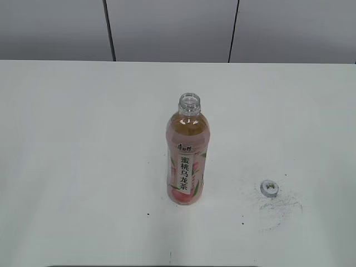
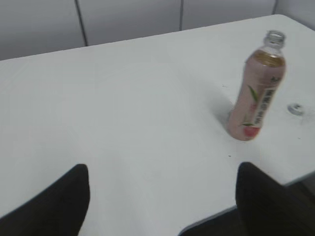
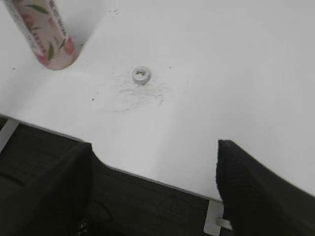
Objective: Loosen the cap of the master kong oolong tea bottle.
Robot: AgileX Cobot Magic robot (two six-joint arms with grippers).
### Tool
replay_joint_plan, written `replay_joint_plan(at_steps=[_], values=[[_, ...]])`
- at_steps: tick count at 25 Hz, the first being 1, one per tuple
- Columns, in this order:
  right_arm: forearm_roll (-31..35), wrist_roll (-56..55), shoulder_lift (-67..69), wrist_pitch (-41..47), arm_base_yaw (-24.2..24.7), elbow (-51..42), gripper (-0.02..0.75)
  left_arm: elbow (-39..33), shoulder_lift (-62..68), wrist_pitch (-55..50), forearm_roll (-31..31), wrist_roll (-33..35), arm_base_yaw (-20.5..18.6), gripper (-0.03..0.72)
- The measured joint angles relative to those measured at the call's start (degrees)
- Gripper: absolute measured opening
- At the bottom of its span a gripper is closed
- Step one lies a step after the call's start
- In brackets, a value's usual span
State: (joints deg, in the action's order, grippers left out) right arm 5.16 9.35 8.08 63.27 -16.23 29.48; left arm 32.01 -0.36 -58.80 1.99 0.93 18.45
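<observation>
On the table (image 1: 67,139): master kong oolong tea bottle (image 1: 187,158) upright mid-table, mouth open.
Cap (image 1: 269,188): off, lying toward the front right edge.
Room: wide bare table left.
Left gripper (image 2: 162,196): jaws spread, empty, over front edge.
Right gripper (image 3: 155,187): the same.

Left gripper (image 2: 162,196) jaws spread wide, nothing between. Right gripper (image 3: 155,187) likewise wide apart, empty.

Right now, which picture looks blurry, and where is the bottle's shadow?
Left wrist view: soft and hazy, the bottle label unreadable, its shadow falling left on the table. Exterior view: sharp, label characters clear. Right wrist view: the cap fairly clear, dark fingers blurred.
</observation>
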Motion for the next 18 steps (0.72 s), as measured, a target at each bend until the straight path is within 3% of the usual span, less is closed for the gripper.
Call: replay_joint_plan(at_steps=[4,8,18], values=[[0.0,0.0,-4.0,0.0,7.7,0.0,0.587,-0.1,0.0,0.0,0.0,0.0,-10.7,0.533],[0.0,0.0,-8.4,0.1,11.7,-0.1,0.587,-0.1,0.0,0.0,0.0,0.0,-17.5,0.524],[0.0,0.0,-8.4,0.0,12.3,-0.1,0.587,-0.1,0.0,0.1,0.0,0.0,-18.3,0.513]])
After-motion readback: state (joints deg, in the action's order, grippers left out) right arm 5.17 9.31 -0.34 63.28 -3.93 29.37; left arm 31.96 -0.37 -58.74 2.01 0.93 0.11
